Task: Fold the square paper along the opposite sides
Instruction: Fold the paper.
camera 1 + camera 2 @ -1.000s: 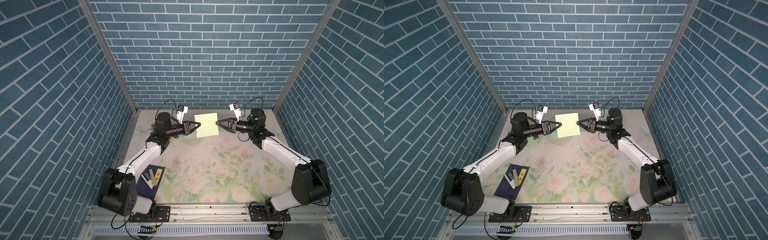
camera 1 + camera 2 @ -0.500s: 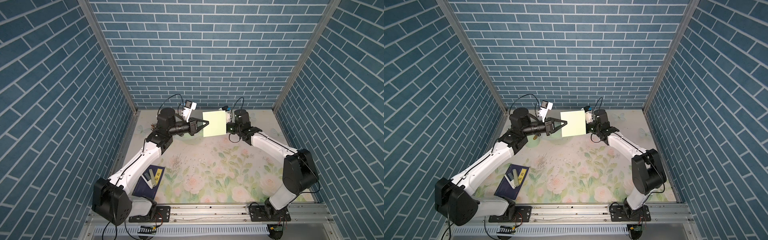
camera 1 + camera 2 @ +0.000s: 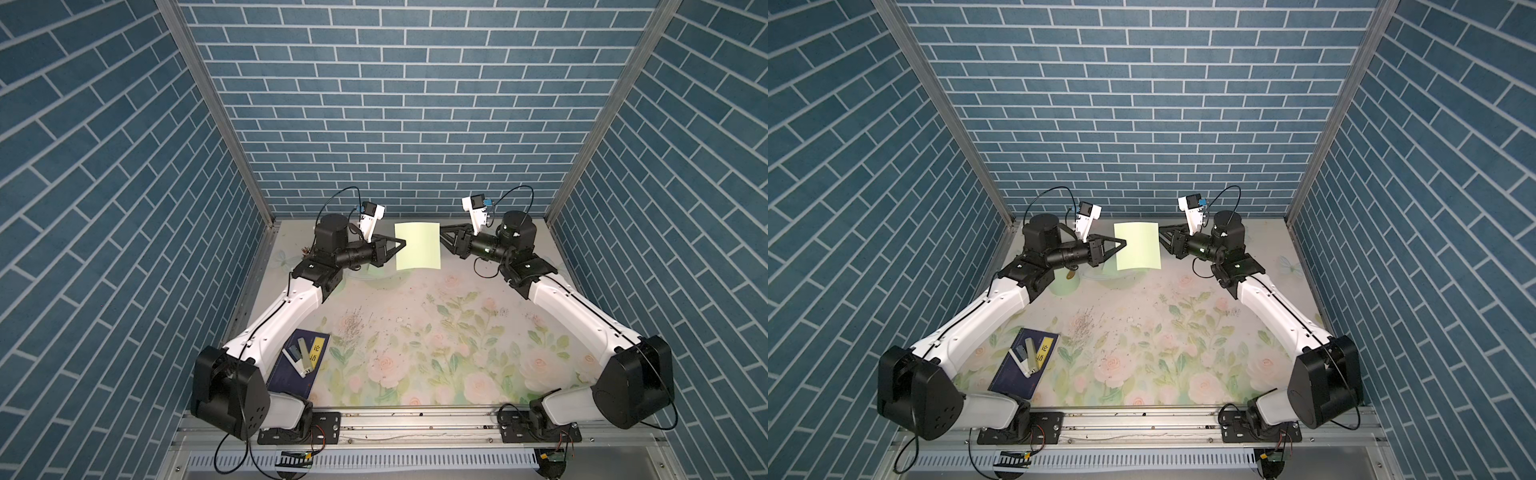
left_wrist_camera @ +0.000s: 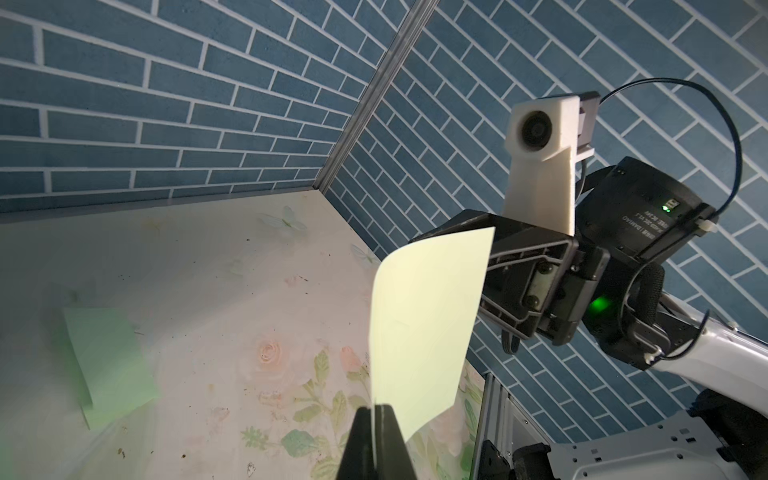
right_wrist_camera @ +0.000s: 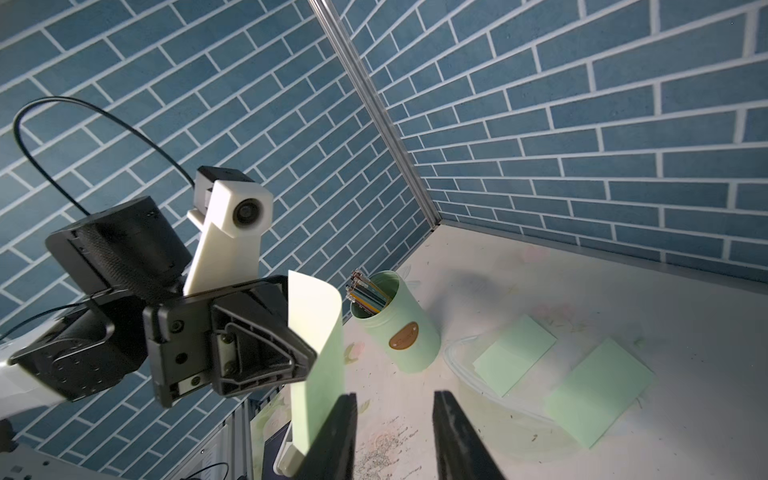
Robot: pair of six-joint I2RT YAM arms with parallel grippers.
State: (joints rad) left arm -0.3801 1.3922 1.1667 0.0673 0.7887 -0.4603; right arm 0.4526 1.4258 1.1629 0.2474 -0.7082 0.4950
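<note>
At the left of the scene, a dark blue book (image 3: 298,362) lies on the desk (image 3: 415,332) beside the left arm's base, well apart from the work. Further in, the left gripper (image 3: 402,244) has its fingers pinched fully together on the left edge of the square paper (image 3: 417,246), which hangs in the air above the far part of the desk, upright and slightly curled; the left wrist view shows the sheet (image 4: 424,320) rising from between those fingers and bowing to one side. To the right of the paper, the right gripper (image 3: 443,237) stands just beside the free edge with its fingers partly apart and nothing between them; in the right wrist view the sheet (image 5: 316,349) sits beside one finger (image 5: 336,436), not inside the gap. The paper looks very light, thin and floppy, so it will likely bend under its own weight and crease easily. A sensible hold seems to be the middle of the right edge, opposite the existing pinch, gripped gently to avoid crumpling.
</note>
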